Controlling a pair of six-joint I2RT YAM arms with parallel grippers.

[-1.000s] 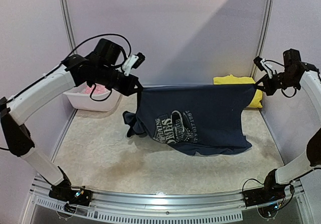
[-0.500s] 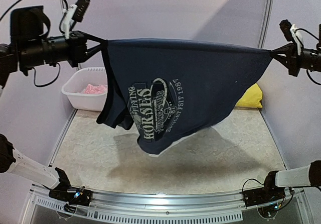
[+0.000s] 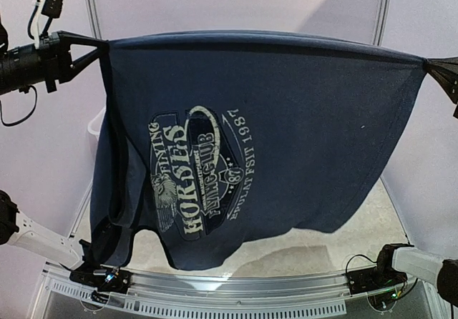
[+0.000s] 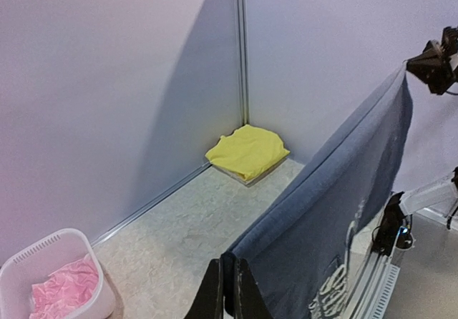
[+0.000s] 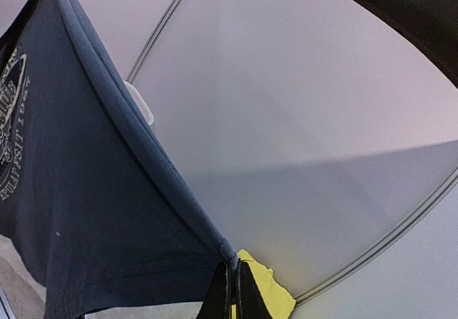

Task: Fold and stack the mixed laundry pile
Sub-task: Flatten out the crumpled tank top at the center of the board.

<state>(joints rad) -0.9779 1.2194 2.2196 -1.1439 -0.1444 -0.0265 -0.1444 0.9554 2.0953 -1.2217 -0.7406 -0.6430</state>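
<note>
Navy tank top (image 3: pixel 286 133) hangs spread wide in the air above the table (image 4: pixel 179 226), its top edge pulled taut between two corners and its printed side toward the near edge. It looks light, soft and limp, so the free lower hem sags unevenly; the stitched corners of the edge seem the soundest places to hold. A folded yellow garment (image 4: pixel 247 151) lies in the far corner, and a white basket (image 4: pixel 43 251) holds a pink garment (image 4: pixel 66 289). The left gripper (image 3: pixel 102 43) and right gripper (image 3: pixel 428 64) are each pinched tight on one top corner.
</note>
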